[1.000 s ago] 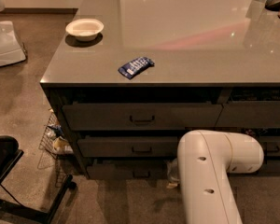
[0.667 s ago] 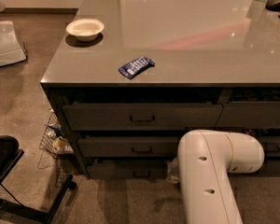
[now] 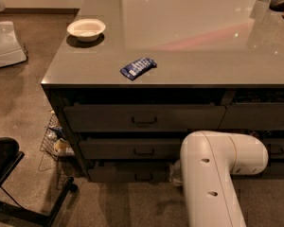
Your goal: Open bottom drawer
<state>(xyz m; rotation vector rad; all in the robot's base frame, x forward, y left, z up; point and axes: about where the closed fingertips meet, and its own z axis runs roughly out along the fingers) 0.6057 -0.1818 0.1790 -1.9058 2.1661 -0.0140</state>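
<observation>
The gripper (image 3: 175, 172) sits low near the floor, almost wholly hidden behind the robot's bulky white arm (image 3: 217, 174). Only a pale sliver shows at the arm's left edge, so whether it is open or closed cannot be told. Just left of that sliver lies the bottom drawer (image 3: 118, 174), a thin dark panel with a small central handle, in shadow and hard to make out. Above it are the middle drawer (image 3: 128, 149) and the top drawer (image 3: 109, 118), both taller. The arm covers part of the right-hand drawers (image 3: 255, 117). On the grey countertop (image 3: 194, 46) rest a blue packet (image 3: 138, 67) and a white bowl (image 3: 86, 29). A wire basket (image 3: 52, 141) stands on the floor at the cabinet's left.
</observation>
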